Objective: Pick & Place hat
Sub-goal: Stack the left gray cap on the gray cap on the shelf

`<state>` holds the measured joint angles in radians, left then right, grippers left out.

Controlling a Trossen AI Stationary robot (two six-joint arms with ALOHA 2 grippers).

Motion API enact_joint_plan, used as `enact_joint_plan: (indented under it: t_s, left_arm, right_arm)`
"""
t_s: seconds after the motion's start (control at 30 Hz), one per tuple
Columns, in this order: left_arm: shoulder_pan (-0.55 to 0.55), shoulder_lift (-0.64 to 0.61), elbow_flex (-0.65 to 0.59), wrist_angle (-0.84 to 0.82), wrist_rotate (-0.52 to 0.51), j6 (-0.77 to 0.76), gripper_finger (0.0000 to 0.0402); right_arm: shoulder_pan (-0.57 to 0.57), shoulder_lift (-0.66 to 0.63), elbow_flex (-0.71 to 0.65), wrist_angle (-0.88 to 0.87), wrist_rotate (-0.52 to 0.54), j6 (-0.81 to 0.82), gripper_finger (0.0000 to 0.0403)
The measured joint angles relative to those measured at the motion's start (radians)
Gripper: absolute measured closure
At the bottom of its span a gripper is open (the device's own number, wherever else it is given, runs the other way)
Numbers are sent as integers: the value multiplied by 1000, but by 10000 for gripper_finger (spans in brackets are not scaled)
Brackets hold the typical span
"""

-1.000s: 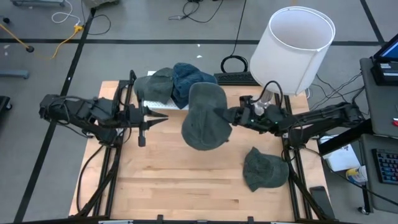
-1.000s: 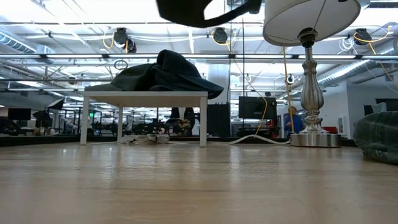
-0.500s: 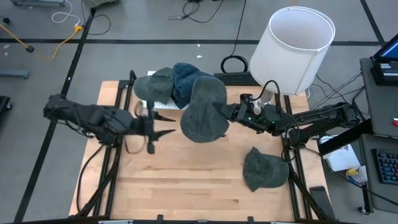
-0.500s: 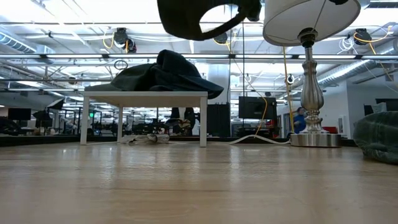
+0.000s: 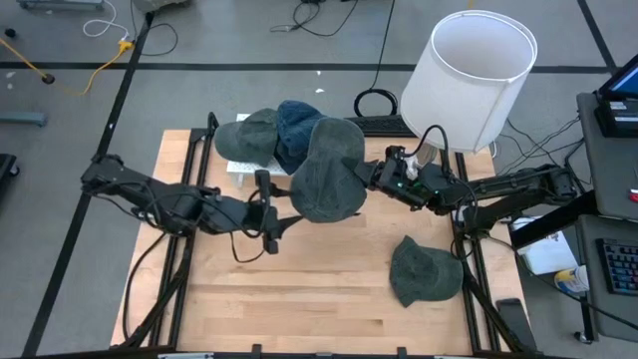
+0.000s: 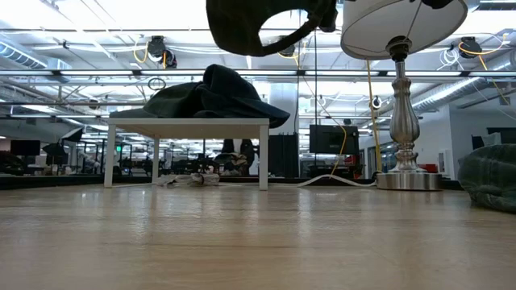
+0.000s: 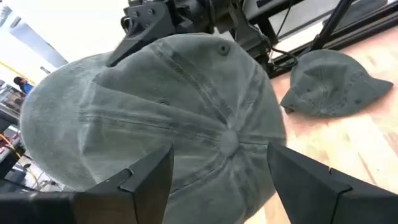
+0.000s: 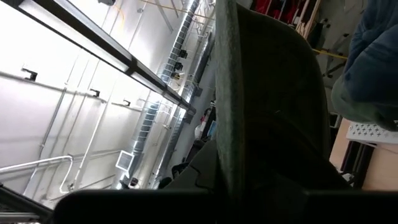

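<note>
From above, the right gripper [image 5: 371,177] pinches the edge of a grey-green hat [image 5: 327,178] and holds it in the air over the middle of the wooden table [image 5: 299,299]. The left gripper [image 5: 282,212] sits just beside the hat's lower edge, its jaws spread and holding nothing. Behind the hat, a pile of hats [image 5: 271,135] lies on a small white stand [image 5: 242,167]. Another hat [image 5: 424,272] rests on the table near the right arm, well apart from the lifted one. A white lampshade [image 5: 469,72] stands at the far right corner.

At table level, the lifted hat [image 6: 246,22] hangs high above the stand [image 6: 188,129] with its pile [image 6: 211,95]; the lamp's metal stem [image 6: 404,113] rises on the right.

In the left wrist view, the hat's crown [image 7: 168,118] fills the space between the spread fingers [image 7: 146,183], with the spare hat [image 7: 336,82] on the table beyond.

In the right wrist view, the hat's fabric [image 8: 273,106] blocks the middle of the view, and a blue hat [image 8: 373,68] shows past it.
</note>
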<state>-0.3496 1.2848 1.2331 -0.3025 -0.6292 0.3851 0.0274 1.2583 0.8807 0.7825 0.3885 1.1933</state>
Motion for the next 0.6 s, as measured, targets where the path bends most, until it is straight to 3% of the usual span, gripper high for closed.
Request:
enact_joint_plan:
  t_s: [0.2, 0.37, 0.6]
  left_arm:
    - [3, 35, 0, 13, -14, 6, 155]
    - [8, 65, 0, 28, -84, 47, 168]
    - [18, 100, 1, 138, -96, 131, 172]
  right_arm:
    - [-9, 0, 0, 1, -7, 37, 394]
    - [-8, 0, 0, 1, -26, 52, 394]
    - [-8, 0, 0, -2, -26, 52, 394]
